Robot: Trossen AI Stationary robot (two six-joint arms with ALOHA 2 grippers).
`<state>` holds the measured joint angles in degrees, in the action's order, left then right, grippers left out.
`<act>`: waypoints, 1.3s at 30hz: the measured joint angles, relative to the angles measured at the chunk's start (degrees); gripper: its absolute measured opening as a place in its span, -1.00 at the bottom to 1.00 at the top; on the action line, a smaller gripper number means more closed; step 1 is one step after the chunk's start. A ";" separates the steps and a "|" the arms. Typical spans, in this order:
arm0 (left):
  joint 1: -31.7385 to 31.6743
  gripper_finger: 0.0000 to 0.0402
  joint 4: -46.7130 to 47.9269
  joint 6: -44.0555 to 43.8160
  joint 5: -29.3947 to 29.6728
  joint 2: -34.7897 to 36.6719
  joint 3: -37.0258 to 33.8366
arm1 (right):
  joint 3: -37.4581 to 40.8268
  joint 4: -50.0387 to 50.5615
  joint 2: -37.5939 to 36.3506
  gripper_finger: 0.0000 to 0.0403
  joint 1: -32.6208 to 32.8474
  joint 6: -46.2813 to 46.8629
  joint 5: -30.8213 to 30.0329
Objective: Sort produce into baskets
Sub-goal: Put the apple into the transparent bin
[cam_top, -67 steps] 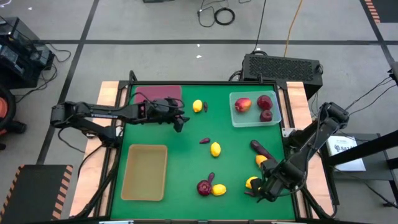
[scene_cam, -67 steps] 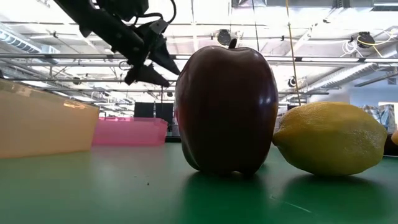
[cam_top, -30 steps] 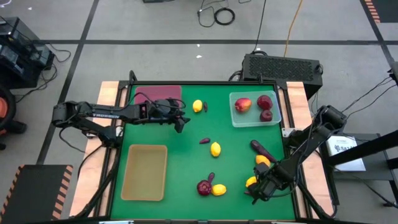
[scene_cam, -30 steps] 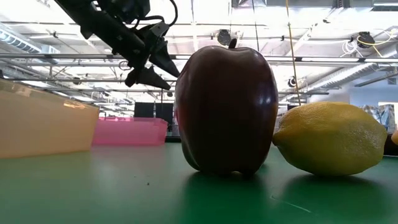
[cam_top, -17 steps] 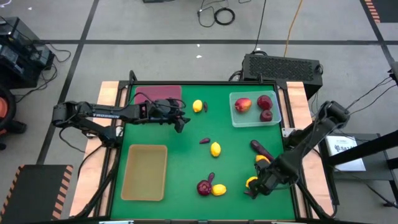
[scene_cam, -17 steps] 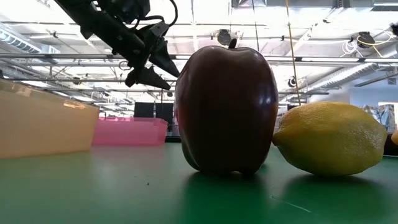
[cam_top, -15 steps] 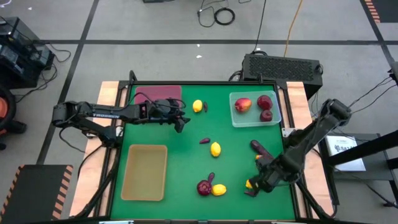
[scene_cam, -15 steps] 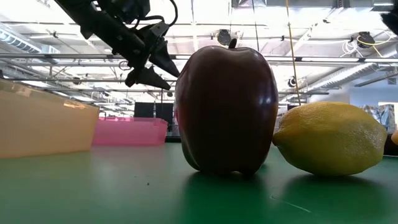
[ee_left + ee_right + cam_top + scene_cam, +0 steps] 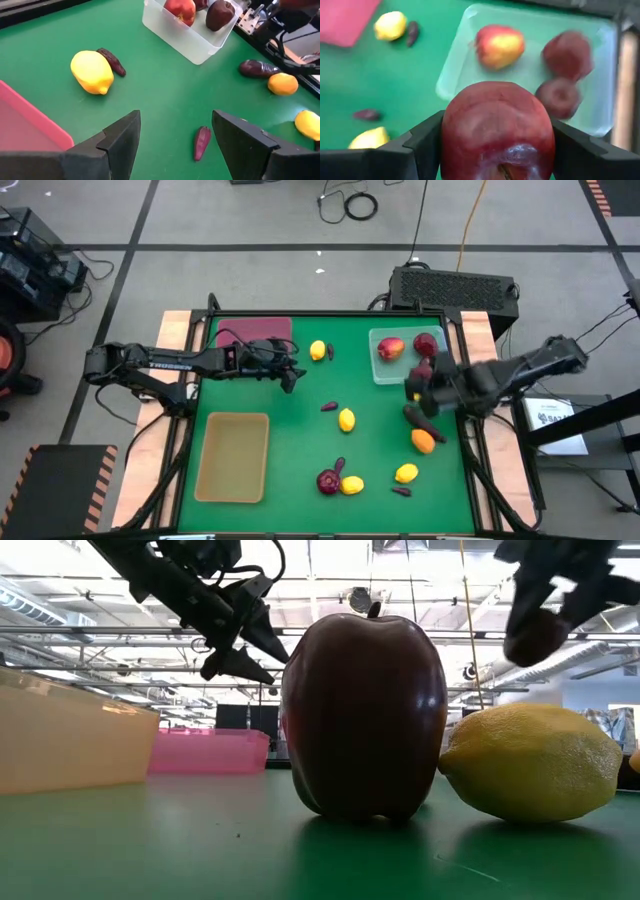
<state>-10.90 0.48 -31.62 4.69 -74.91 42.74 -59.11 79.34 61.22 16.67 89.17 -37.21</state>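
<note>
Right tool [image 9: 497,150] clamps a red apple [image 9: 497,127] across its widest part, just short of the clear tray [image 9: 380,370] ahead – three apples already inside. Apple looks rigid, smooth and light; a round skin could slip, so mid-body hold suits. Left tool [image 9: 175,137] open, empty, hovering beside the maroon tray [image 9: 262,329] – lemon [image 9: 91,71] ahead on the counter [image 9: 290,440].

Green counter [image 9: 300,450] centre mostly open between tan tray [image 9: 233,457] and fruit on right. Clear tray [image 9: 380,368] already crowded: three apples [image 9: 500,45] inside, bare floor left near front corner. Purple vegetable [image 9: 418,420] and orange fruit [image 9: 423,441] lie clear of right pincer's approach to the tray.
</note>
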 joint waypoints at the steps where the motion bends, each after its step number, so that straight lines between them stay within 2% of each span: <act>1: -0.02 0.26 -0.03 -0.65 0.00 0.00 0.00 | 0.00 -0.94 -0.12 0.38 -3.09 -4.32 0.02; 4: 0.00 0.26 -0.03 -1.11 0.00 0.00 0.00 | 0.00 -5.62 -0.11 0.38 -11.42 -17.58 1.65; 8: -0.01 0.26 -0.05 -3.97 -0.02 0.00 0.00 | 1.18 -13.77 0.32 0.38 -22.18 -32.54 7.14; 12: 0.01 0.26 -0.08 -5.53 -0.35 0.00 0.00 | 3.53 -18.00 2.50 0.38 -31.60 -43.64 12.09; 16: 0.19 0.26 -0.07 -6.32 -1.57 0.00 0.00 | 7.19 -22.33 5.50 0.38 -38.27 -51.35 17.22; 21: 1.22 0.26 -0.06 -8.51 -1.70 0.00 0.00 | 8.81 -23.53 9.23 0.41 -42.30 -57.45 20.52; 25: 2.06 0.26 -0.05 -8.59 -1.70 0.00 0.00 | 8.81 -24.46 11.54 0.51 -44.43 -61.83 21.37; 31: 2.76 0.26 -0.05 -8.86 -1.64 0.00 0.00 | 8.81 -25.81 14.75 0.68 -48.29 -67.00 26.57; 39: 2.82 0.26 -0.01 -10.03 -1.60 0.00 0.00 | 7.22 -25.86 15.21 0.76 -50.61 -68.82 26.57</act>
<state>-8.08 0.47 -41.65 3.09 -74.91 42.74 -51.89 53.49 76.44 -33.93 20.34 -10.64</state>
